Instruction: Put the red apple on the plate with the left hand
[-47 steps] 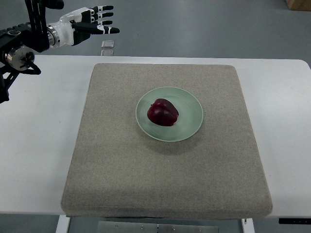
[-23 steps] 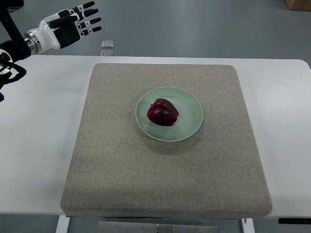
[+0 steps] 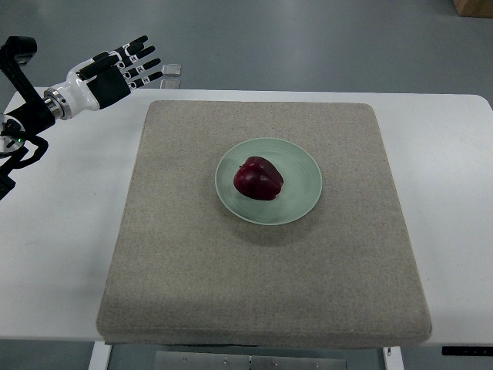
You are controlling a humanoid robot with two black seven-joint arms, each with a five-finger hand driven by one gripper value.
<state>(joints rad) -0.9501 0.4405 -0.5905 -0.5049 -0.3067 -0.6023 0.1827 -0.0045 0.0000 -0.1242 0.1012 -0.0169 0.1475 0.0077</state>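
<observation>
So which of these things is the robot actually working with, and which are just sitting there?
Part of the job:
- red apple, lying on the plate
- green plate, on the mat
- left hand, fingers spread, holding nothing, far-left corner

Just lying about:
- beige mat under the plate
- white table
- small clear block beyond the table's far edge

A white table [image 3: 62, 231] carries a large beige-grey mat [image 3: 254, 293] that covers most of its top, leaving bare white margins left and right of the mat.
</observation>
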